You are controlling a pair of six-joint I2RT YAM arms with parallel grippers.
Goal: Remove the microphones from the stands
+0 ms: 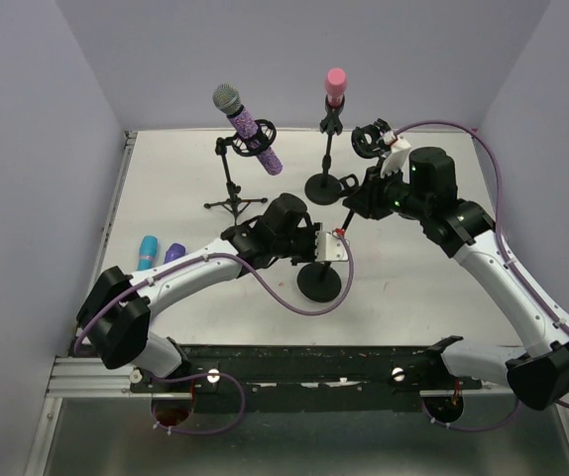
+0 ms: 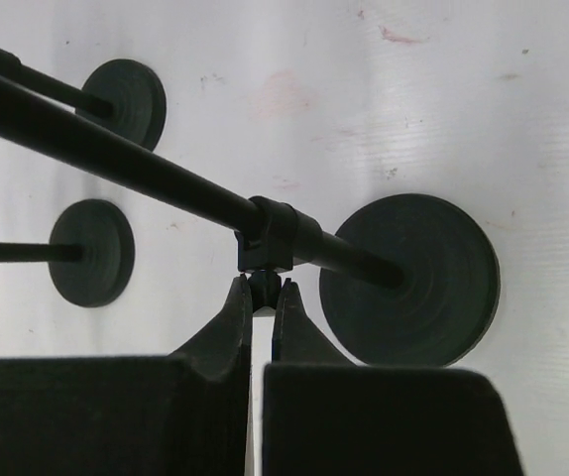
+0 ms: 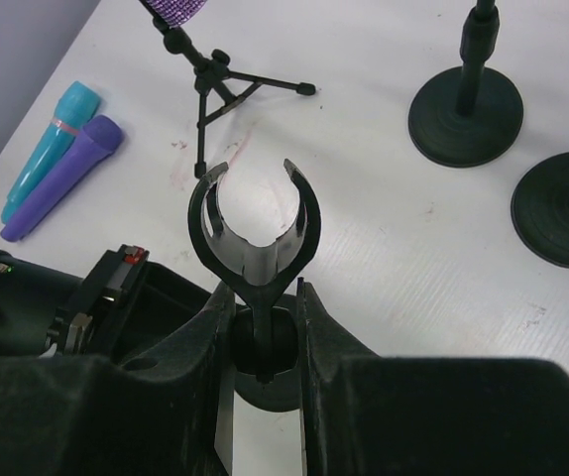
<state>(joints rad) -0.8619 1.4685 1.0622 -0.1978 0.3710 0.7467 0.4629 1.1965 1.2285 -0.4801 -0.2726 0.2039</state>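
Loose microphones (image 1: 147,254) lying at left, tripod stand (image 1: 233,193) behind them

No word, label, brand mark or number could be read in any of the three views, neither on the glittery purple microphone (image 1: 255,136), nor on the pink microphone (image 1: 335,86), nor on the table (image 1: 166,198).

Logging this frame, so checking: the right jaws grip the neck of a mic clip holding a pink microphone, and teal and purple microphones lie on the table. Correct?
One error: the mic clip in the right jaws is empty, as the right wrist view shows. The teal microphone and purple microphone do lie on the table.
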